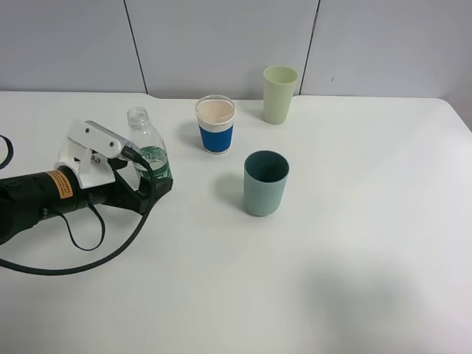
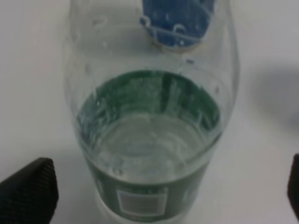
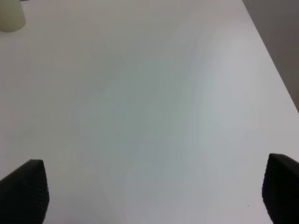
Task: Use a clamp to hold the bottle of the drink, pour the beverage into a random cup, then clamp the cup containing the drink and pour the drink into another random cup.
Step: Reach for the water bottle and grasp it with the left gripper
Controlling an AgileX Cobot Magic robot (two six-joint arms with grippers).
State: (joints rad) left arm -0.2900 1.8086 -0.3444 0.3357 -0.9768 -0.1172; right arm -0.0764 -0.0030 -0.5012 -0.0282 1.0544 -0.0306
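Left gripper jaws wide apart, released, flanking the small clear plastic bottle with dark green label; bottle stands upright between fingertips, touching neither.

The bottle is blurred in the left wrist view, its neck cut off and its label print unreadable. In the high view the left gripper hides part of its base. The pale green cup is cropped at the right wrist view's edge.
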